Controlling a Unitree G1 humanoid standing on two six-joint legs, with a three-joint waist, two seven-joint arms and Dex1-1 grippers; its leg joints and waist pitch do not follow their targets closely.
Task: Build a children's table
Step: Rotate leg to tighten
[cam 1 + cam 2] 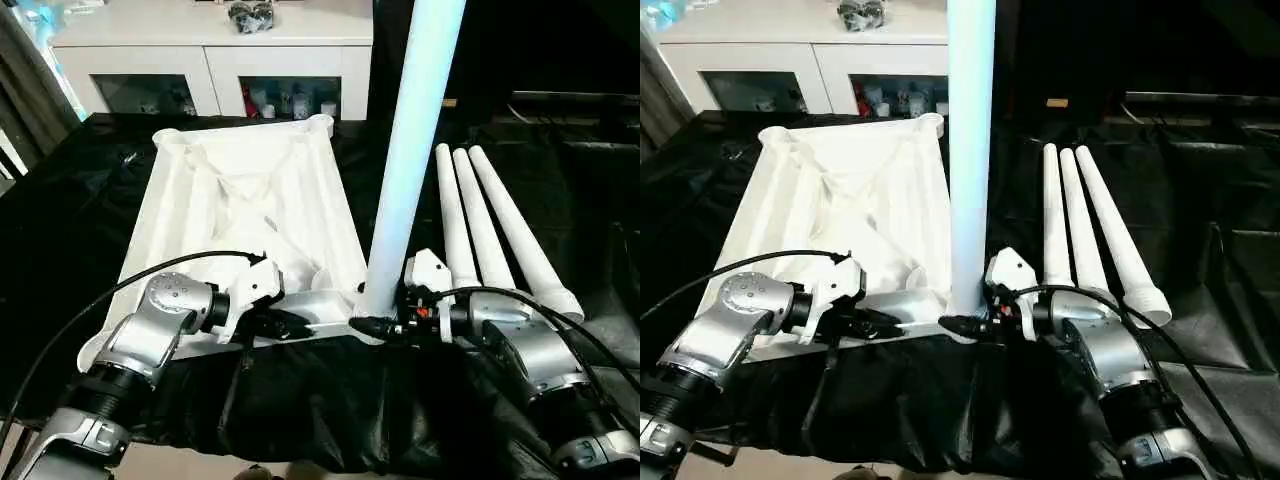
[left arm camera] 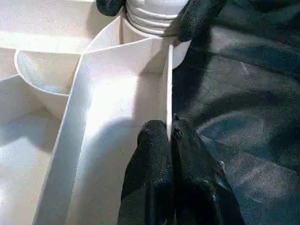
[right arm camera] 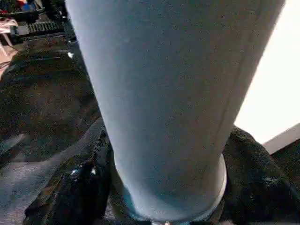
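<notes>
On the black-draped bench (image 1: 60, 220), the ribbed white tabletop (image 1: 250, 200) lies underside up; the left gripper (image 2: 169, 136) pinches its thin rim, and the right gripper (image 1: 385, 326) clasps the smooth upright leg (image 1: 415, 140) in a near corner socket.

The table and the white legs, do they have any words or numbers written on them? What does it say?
No words or numbers can be read anywhere.
Tabletop: plain white ribs, no writing.
Upright leg and the three legs lying beside it: plain white, no label.
Bottles behind the cabinet glass: too small and blurred to read.
</notes>
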